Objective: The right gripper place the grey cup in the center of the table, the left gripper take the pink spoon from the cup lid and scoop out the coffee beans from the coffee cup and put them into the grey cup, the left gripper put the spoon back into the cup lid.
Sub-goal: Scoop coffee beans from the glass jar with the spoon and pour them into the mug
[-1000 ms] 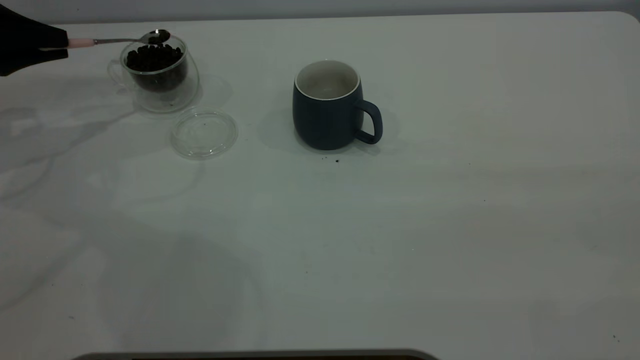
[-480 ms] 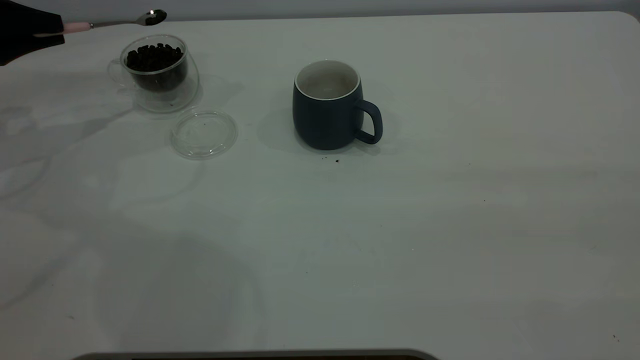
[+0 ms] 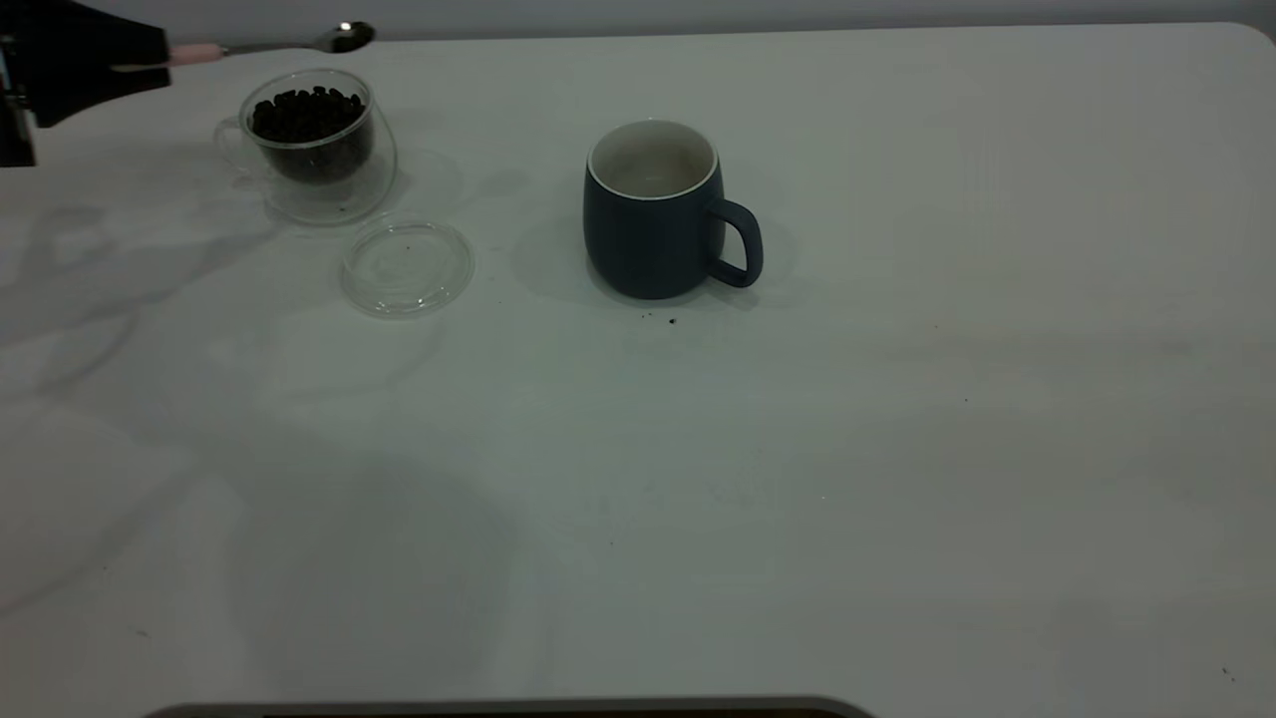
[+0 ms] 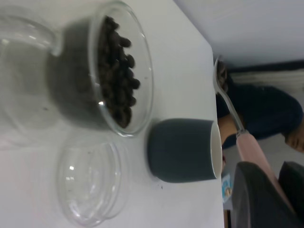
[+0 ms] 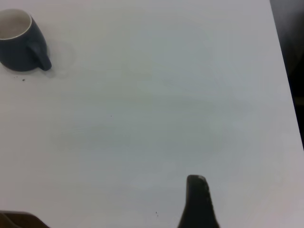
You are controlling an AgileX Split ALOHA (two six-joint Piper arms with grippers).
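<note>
Clear glass everywhere on the left side: one double-walled glass coffee cup with a heap of dark coffee beans in it, and one round clear glass cup lid lying flat just beside it, lower right of it in the frame. One rounded dark blue-grey mug, the grey cup, sits upright near upper centre, handle pointing right, white inside. One pink-handled teaspoon, the pink spoon, too. The black left gripper in the upper left corner is pinching its pink handle, with the silver bowl held level above the glass cup's far rim. The right gripper is only a dark tip in its wrist view — can't tell how its fingers stand. Plain white table, a few dark specks.
</note>
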